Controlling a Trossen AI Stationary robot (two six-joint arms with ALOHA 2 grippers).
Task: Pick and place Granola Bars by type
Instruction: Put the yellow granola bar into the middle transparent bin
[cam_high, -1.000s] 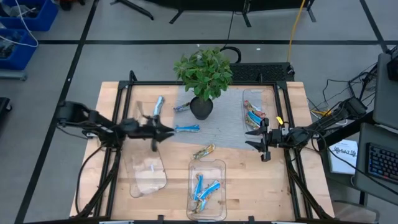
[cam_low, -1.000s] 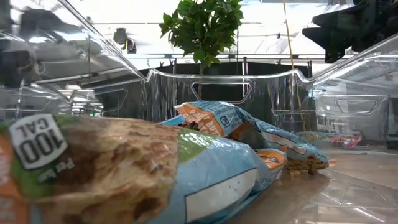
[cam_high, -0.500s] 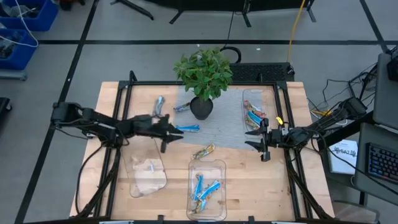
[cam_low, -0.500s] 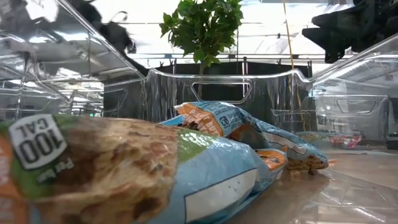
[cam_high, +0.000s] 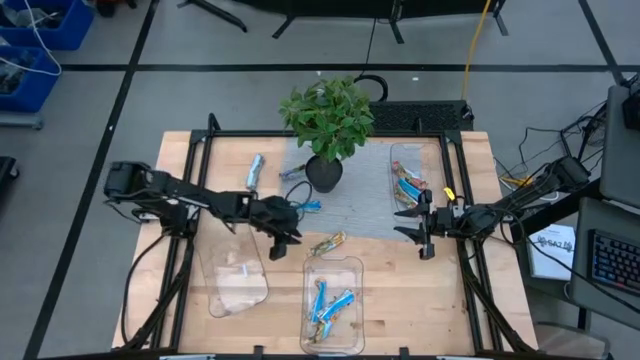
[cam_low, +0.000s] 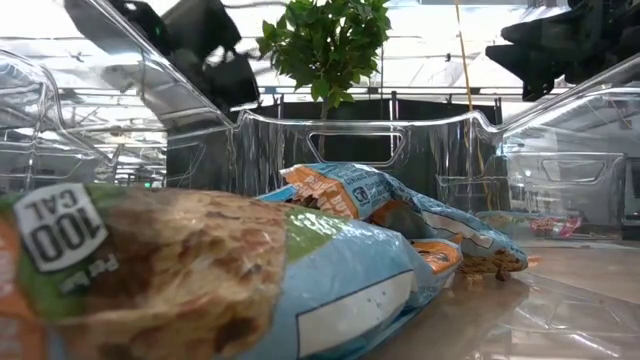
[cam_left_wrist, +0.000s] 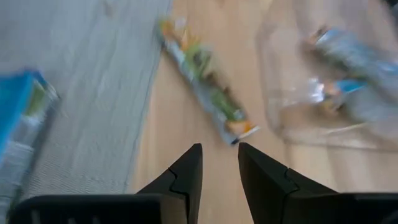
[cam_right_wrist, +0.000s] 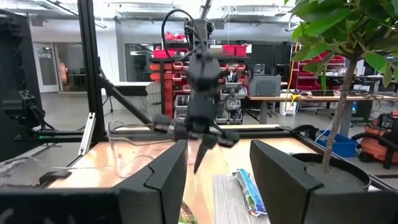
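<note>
L gripper (cam_high: 289, 237) hovers over mid-bench, jaws parted a narrow gap, nothing between them; green/yellow bar (cam_high: 328, 243) lies just ahead on the bare wood, off the edge of the grey mat (cam_high: 355, 205).

Risk: bar lies slantwise to the jaws (per wrist view), so a straight descent could clip one end and skid it toward the front tray (cam_high: 332, 300), or pinch wrapper only and drop it. Blue bar (cam_high: 305, 206) sits near; could get nudged.

R gripper (cam_high: 422, 233) waits by the right tray (cam_high: 408, 180), jaws apart, empty.

High view gives layout and tray contents; L wrist view alone shows the bar's angle vs the fingers (cam_left_wrist: 185, 177). Low view shows front-tray bars close up.
</note>
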